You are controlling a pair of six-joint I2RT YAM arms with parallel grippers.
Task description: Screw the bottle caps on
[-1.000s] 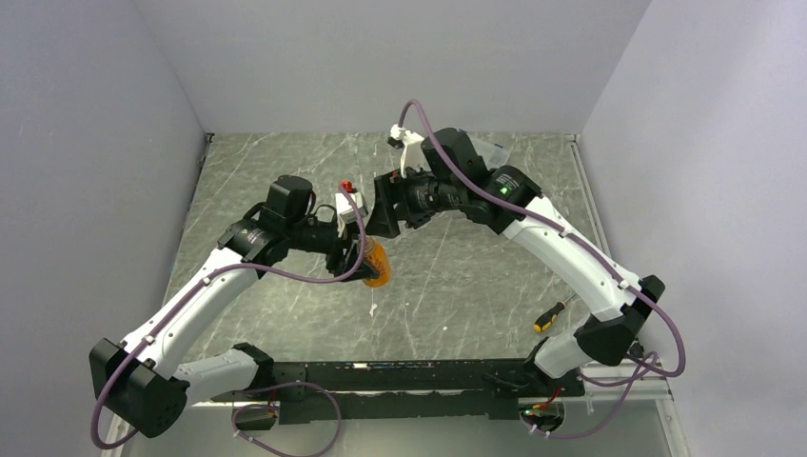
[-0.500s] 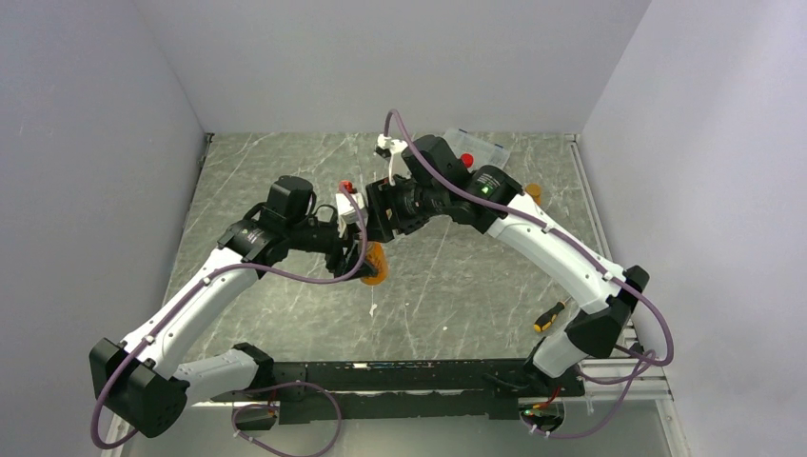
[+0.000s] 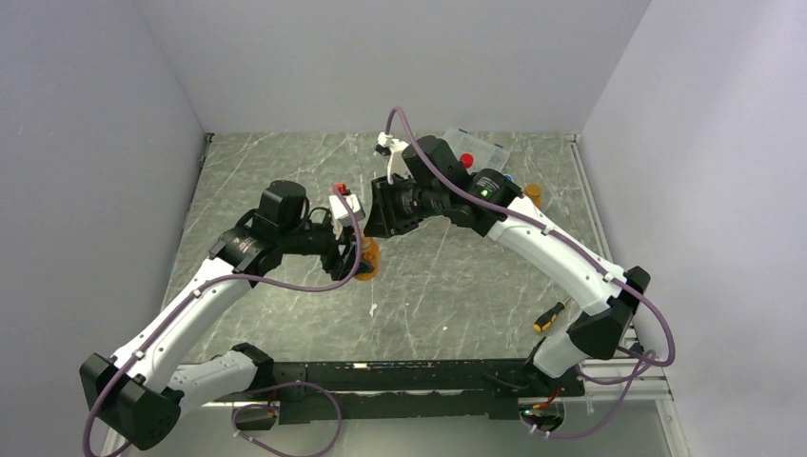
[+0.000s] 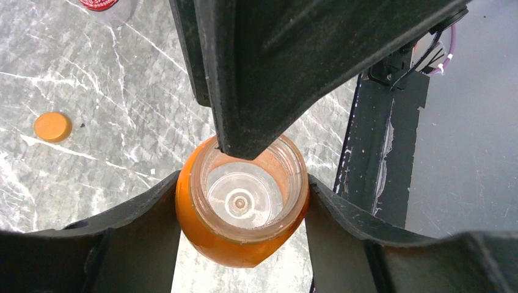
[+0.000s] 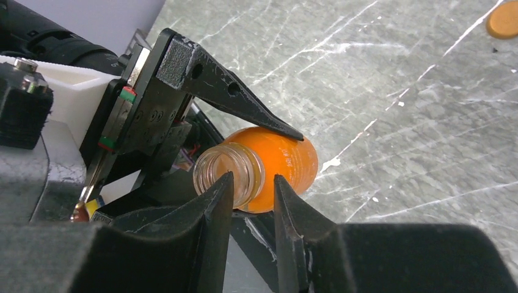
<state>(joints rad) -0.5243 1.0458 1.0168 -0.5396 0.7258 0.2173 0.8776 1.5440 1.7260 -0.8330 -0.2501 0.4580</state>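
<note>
1. Orange bottle, no cap, held sideways over the table by the clamped left gripper.
2. Right gripper at its mouth, fingers nearly together; it's not gripping anything.
3. Grey marble table, plain pale walls.
4. Right arm hides part of the clear box.

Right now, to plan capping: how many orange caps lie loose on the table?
1: the orange cap lies on the table beyond the held orange bottle. The arms may hide others.
</note>
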